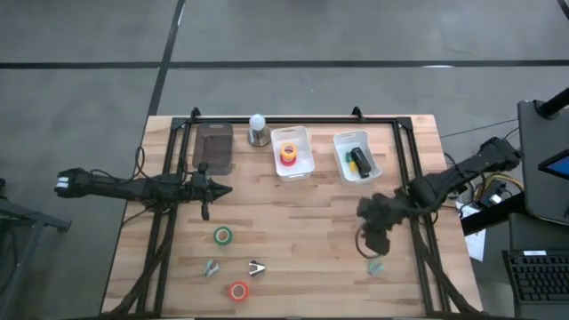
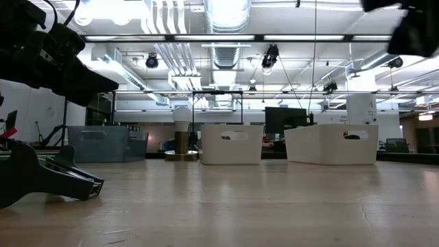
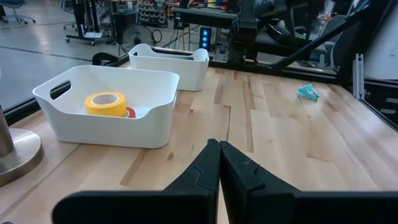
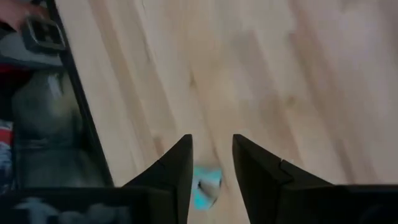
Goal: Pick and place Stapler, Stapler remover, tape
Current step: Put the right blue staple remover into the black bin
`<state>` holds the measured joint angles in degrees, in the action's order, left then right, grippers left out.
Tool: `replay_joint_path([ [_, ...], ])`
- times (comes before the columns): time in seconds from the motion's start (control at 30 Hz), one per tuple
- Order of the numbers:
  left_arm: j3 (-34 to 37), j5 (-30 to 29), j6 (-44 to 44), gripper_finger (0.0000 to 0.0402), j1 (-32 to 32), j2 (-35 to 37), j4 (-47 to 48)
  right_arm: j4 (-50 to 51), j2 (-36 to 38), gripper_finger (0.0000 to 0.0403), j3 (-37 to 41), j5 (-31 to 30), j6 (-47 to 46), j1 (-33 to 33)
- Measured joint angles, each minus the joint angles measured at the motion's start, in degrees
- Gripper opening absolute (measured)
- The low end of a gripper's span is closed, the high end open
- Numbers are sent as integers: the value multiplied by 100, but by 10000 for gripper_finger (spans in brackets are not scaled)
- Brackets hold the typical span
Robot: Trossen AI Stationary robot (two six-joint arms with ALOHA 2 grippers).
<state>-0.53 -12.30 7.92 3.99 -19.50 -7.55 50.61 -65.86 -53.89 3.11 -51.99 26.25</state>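
Table [image 1: 302, 240]: light wood top fills centre of high view, black frame rails down left and right sides.
L arm: enters from left edge of high view, mid-height; left gripper [image 1: 206, 210] sits left of centre, over bare wood just below grey tray. Jaws pressed together, tips meeting, nothing between them, per left wrist view [image 3: 219, 149].
R arm: enters from right edge of high view; right gripper [image 1: 373, 247] at lower right of table, pointing down. Jaws part-spread w/ a clear gap, holding nothing; in right wrist view [image 4: 211, 155] a teal staple remover [image 4: 206, 186] lies on the wood in line w/ the gap, not pinched. Contact: cannot tell.
Grey tray [image 1: 213, 148]: upper left of table, dark, deep.
White bin, centre [image 1: 304, 165]: upper middle; holds yellow tape roll [image 1: 288, 150] atop red/orange roll.
White bin, right [image 1: 372, 169]: upper right of centre; holds black stapler [image 1: 359, 161] w/ a green item beside it.
Lamp-like stand [image 1: 258, 130]: betw. tray and centre bin, white bulb top.
Green tape roll [image 1: 222, 236]: lower left of centre, flat on wood.
Red tape roll [image 1: 238, 291]: near bottom edge, below green one.
Small removers: one pale teal [image 1: 211, 268] lower left, one dark/silver [image 1: 257, 268] just right of it, both apart from rolls.
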Motion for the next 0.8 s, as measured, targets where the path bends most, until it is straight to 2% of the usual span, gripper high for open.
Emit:
replay_joint_path([
  [0.07, 1, 1, 0, 12, -2, -1, 0, -20, -20, 104, 173, 3, -325, 364],
  [0.17, 1, -1, -1, 12, -1, -1, 0, -143, -196, 97, 351, -8, -321, 876],
  [0.3, -1, -1, -1, 12, 0, 1, 0, -244, -533, 87, 489, 117, -494, 1283],
  [0.43, -1, 0, 1, 12, -1, -1, -2, -258, -981, 78, 447, 378, -579, 1548],
  [0.8, 1, -1, -1, 12, -2, 1, 1, -118, -2361, 67, -241, 578, 236, 1852],
])
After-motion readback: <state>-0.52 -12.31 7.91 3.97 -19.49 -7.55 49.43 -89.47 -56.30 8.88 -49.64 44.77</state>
